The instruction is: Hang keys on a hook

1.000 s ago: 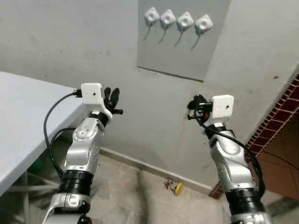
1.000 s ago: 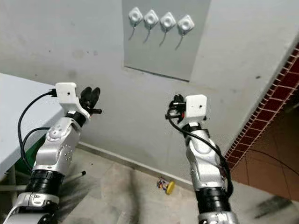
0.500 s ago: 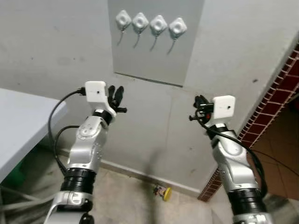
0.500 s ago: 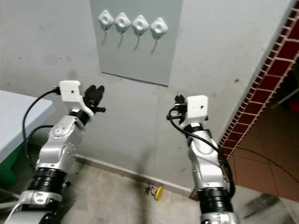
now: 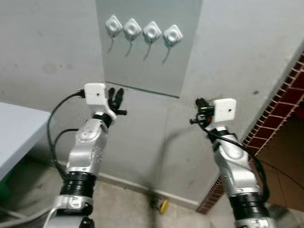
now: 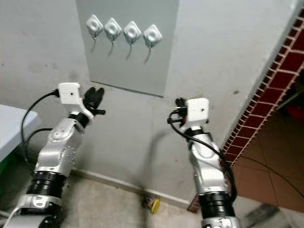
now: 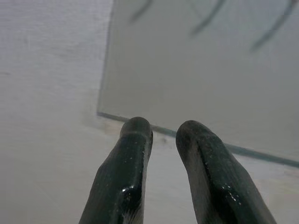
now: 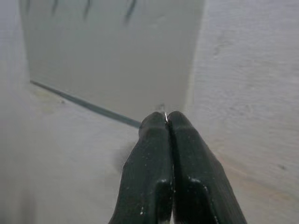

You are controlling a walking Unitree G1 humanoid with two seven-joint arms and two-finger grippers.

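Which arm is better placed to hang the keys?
Right. The right gripper is shut on a metal sliver, perhaps the key ring; the left gripper is open and empty. Both sit below the hooks.

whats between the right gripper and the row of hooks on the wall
In the left eye view, only bare grey panel and wall separate the right gripper from the four white hooks above it.

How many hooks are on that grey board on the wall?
4, side by side along the top of the grey board: first hook, second hook, third hook, fourth hook. None looks hidden.
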